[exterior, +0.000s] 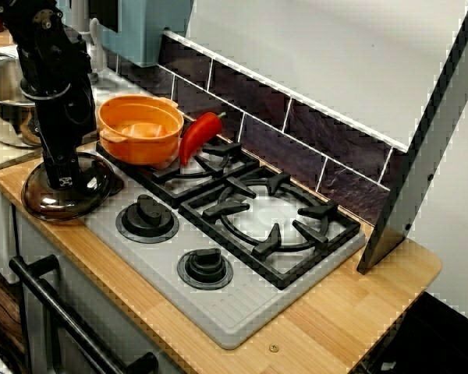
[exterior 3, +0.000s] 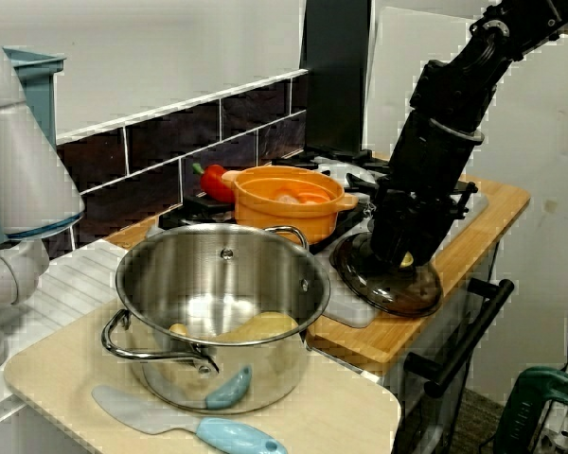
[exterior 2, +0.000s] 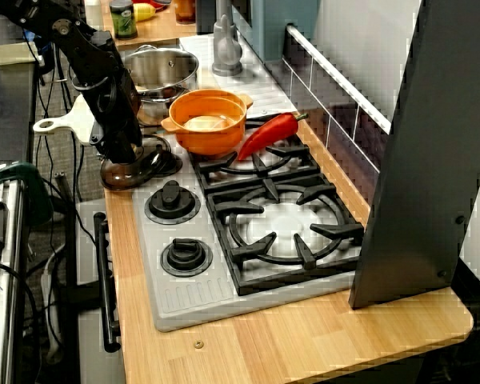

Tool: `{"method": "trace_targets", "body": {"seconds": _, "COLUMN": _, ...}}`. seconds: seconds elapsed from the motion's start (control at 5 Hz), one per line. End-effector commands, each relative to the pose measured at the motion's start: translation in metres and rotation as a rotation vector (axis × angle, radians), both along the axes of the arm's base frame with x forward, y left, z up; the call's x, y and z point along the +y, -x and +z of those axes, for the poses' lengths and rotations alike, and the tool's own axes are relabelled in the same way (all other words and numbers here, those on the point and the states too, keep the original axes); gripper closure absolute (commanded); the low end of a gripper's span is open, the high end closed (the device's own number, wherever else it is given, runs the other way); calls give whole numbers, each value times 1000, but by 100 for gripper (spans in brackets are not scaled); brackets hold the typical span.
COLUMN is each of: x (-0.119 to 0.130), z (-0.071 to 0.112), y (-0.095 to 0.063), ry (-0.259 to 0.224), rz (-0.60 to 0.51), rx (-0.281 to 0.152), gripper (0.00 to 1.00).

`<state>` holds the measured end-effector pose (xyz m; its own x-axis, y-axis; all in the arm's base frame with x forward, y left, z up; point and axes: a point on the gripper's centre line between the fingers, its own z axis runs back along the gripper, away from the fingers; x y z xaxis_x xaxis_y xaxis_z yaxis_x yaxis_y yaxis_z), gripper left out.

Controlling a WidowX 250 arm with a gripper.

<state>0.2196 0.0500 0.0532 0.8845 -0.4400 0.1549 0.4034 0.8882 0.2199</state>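
Note:
My black gripper (exterior: 63, 178) stands straight down on the middle of a dark glass lid (exterior: 39, 199) that lies on the wooden counter at the stove's front left corner. Its fingers are drawn close together there and hide the lid's knob. The view from above shows the gripper (exterior 2: 125, 152) over the lid (exterior 2: 146, 170), and the view from behind the steel pot shows the gripper (exterior 3: 399, 248) on the lid (exterior 3: 402, 291) too. Right beside them an orange pot (exterior: 140, 128) sits open on the back left burner, with a red pepper (exterior: 199, 136) leaning on its far side.
A steel pot (exterior 3: 218, 284) holding pale pieces stands on a cutting board with a blue-handled spatula (exterior 3: 194, 424). Two black knobs (exterior: 147, 214) sit on the grey stove front beside the bare right grate (exterior: 273, 218). A grey panel (exterior: 421, 156) leans at the counter's right end.

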Motion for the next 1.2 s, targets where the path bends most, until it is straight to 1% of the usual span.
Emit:
{"method": "trace_targets", "body": {"seconds": 0.0, "x": 11, "z": 28, "y": -9, "ry": 25, "rz": 5, "rx": -35, "gripper": 100}}
{"method": "trace_targets", "body": {"seconds": 0.4, "x": 18, "z": 44, "y": -11, "ry": 56, "rz": 14, "rx": -38, "gripper": 100}}
{"method": "trace_targets", "body": {"seconds": 1.0, "x": 21, "z": 61, "y": -16, "ry": 81, "rz": 7, "rx": -42, "gripper": 100}}
